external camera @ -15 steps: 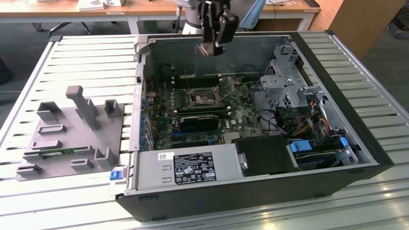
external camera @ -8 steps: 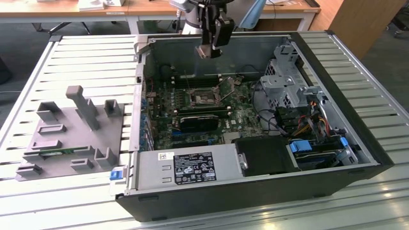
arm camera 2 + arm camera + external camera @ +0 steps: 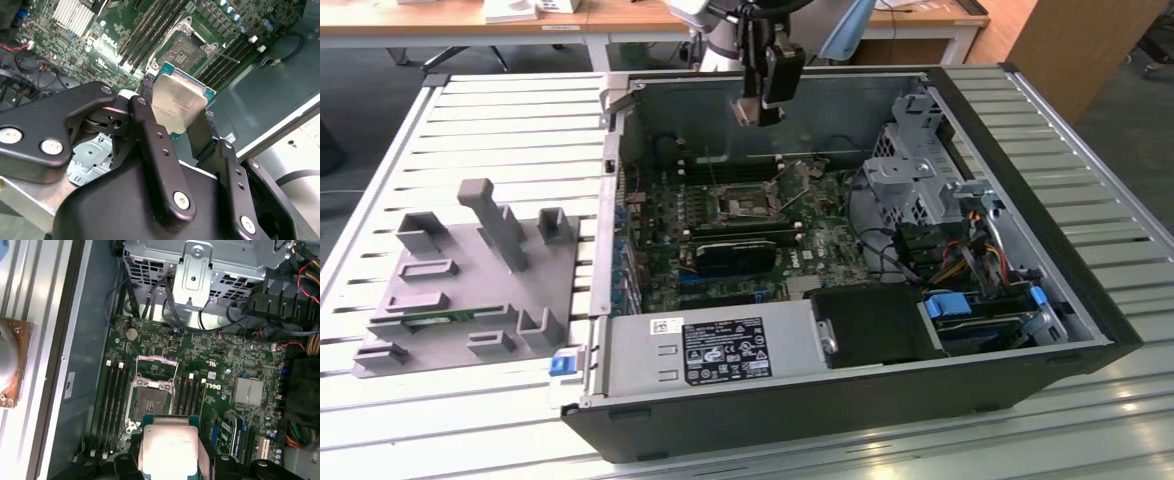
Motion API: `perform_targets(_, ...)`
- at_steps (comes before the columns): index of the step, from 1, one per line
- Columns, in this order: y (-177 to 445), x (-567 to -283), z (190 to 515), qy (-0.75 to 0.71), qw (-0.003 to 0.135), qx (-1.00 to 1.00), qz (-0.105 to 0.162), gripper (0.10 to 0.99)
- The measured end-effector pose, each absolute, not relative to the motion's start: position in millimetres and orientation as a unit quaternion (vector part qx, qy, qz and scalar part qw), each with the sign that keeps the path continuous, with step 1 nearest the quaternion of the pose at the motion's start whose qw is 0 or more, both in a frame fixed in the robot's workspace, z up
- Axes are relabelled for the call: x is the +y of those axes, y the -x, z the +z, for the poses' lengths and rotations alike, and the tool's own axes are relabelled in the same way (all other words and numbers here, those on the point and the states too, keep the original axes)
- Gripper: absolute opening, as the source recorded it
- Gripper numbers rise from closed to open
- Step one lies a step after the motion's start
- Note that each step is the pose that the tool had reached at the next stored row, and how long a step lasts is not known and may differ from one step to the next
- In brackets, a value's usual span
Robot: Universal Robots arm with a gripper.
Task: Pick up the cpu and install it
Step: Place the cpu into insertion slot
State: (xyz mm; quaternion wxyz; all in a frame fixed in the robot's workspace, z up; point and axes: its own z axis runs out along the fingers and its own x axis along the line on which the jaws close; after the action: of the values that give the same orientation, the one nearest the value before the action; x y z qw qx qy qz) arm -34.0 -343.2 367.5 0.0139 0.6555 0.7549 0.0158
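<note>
**Q:** What lies at the exterior view's left?
**A:** A grey moulded plastic parts fixture [image 3: 460,290] on the slatted metal table [image 3: 507,120], well apart from the work.

**Q:** And at centre?
**A:** The black two-fingered gripper [image 3: 175,117] is clamped on the cpu [image 3: 177,102], a flat square chip with a silver-grey metal lid. It hangs inside the open black tower case [image 3: 854,400], above the motherboard's open square metal socket [image 3: 152,390].

**Q:** Hazard?
**A:** Probably misalignment. A tilted or offset chip could bend the socket's contacts, and a slack edge grip could drop it.
</note>
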Motion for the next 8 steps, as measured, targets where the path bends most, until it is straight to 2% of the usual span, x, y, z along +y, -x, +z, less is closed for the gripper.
perform_targets(8, 33.1, -341.6, 360.0, -0.682, 0.014, 0.731, 0.015, 0.525)
